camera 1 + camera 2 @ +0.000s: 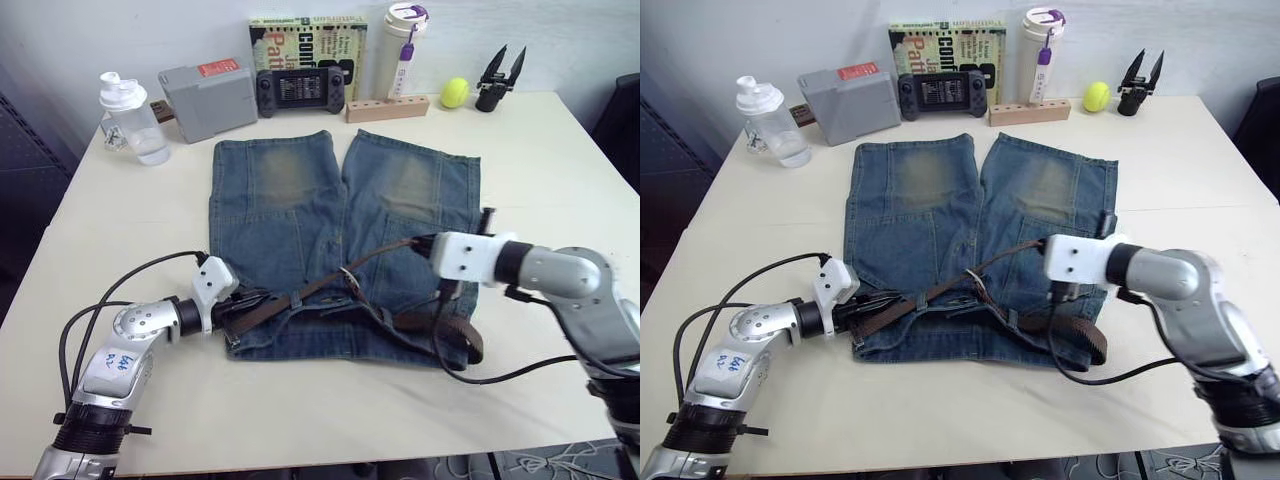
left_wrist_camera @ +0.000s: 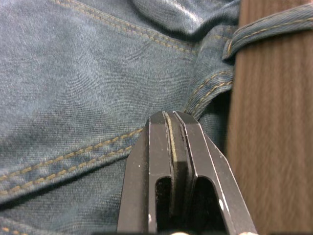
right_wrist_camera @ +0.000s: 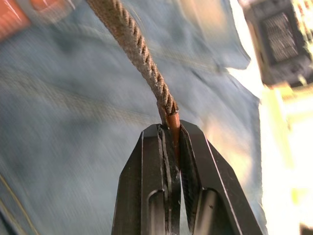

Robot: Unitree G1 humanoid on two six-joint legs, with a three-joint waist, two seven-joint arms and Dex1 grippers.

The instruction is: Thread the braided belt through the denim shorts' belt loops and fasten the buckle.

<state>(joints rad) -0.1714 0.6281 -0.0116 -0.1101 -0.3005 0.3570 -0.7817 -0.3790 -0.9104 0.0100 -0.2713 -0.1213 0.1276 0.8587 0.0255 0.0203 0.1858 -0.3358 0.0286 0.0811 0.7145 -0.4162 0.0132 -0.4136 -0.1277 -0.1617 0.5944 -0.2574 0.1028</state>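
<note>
The denim shorts [image 1: 340,200] lie flat on the table with the waistband toward me. The braided belt [image 1: 310,288] runs along the waistband from its left end, rises over the middle and curls at the right end [image 1: 462,338]. A silver buckle [image 1: 347,277] shows near the middle of the waistband. My right gripper [image 3: 171,128] hangs above the right leg, shut on the belt's leather tip. My left gripper [image 2: 172,117] is shut, its tips against the denim at the waistband's left end. Beside it a belt loop [image 2: 271,24] crosses the brown belt [image 2: 274,137].
Along the table's far edge stand a clear bottle [image 1: 132,120], a grey box [image 1: 208,98], a game console [image 1: 300,90], a book [image 1: 305,45], a white tumbler [image 1: 400,50], a wooden block [image 1: 388,108], a yellow ball [image 1: 454,93] and a black tool [image 1: 498,80].
</note>
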